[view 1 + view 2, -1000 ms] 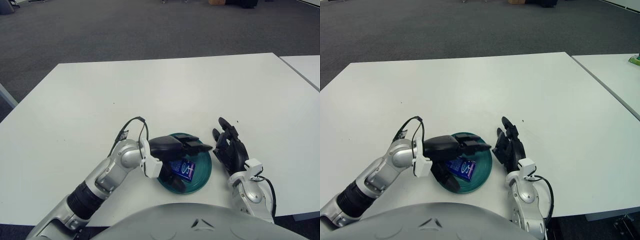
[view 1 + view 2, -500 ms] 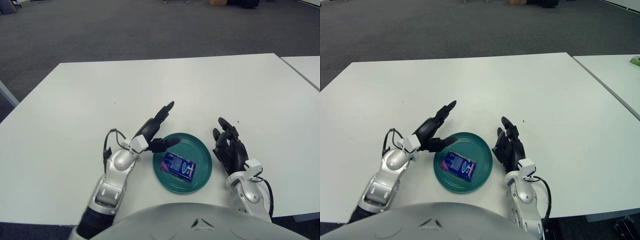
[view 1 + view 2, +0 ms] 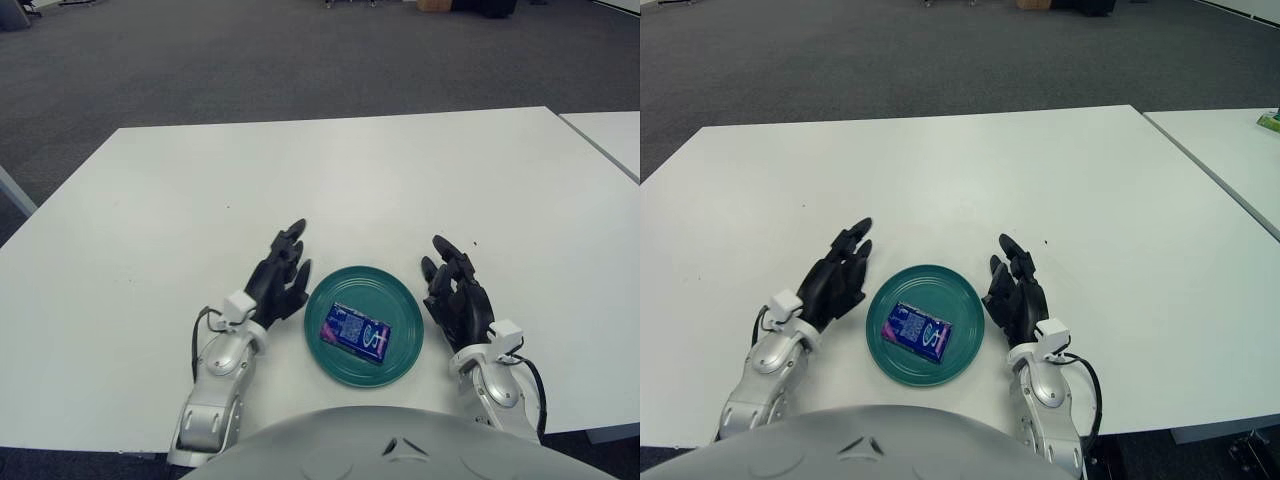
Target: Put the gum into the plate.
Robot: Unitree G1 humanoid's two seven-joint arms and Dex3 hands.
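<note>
Gum: the blue and purple gum pack [image 3: 354, 335] is lying flat inside the plate, a little toward 8 o'clock of its centre, its long side running from 10 o'clock to 4 o'clock. Nothing is touching it.

Plate: the teal plate [image 3: 400, 295] is sitting on the white table [image 3: 330, 170] close to the near edge, directly in front of the robot's body, between the two hands.

Left hand: the left hand [image 3: 277, 281] is showing at 9 o'clock of the plate, just beside its rim and apart from the gum. Its fingers are spreading loosely and pointing toward 1 o'clock, gripping nothing.

Right hand: the right hand [image 3: 455, 300] is showing at 3 o'clock of the plate, just beside the rim. Its fingers are relaxing open and pointing toward 11 o'clock, holding nothing.

Progress: the placing is looking finished, since the gum is resting wholly within the plate and neither hand is gripping it. Judging from this, nothing of the task is remaining beyond keeping both hands clear of the plate.

Risk: both hands are flanking the plate closely, so a careless inward sweep could be nudging the plate or tipping the gum out.

Surroundings: grey carpet [image 3: 250, 60] is stretching beyond the table at 12 o'clock, and the corner of a second table [image 3: 612, 135] is showing at 2 o'clock.
</note>
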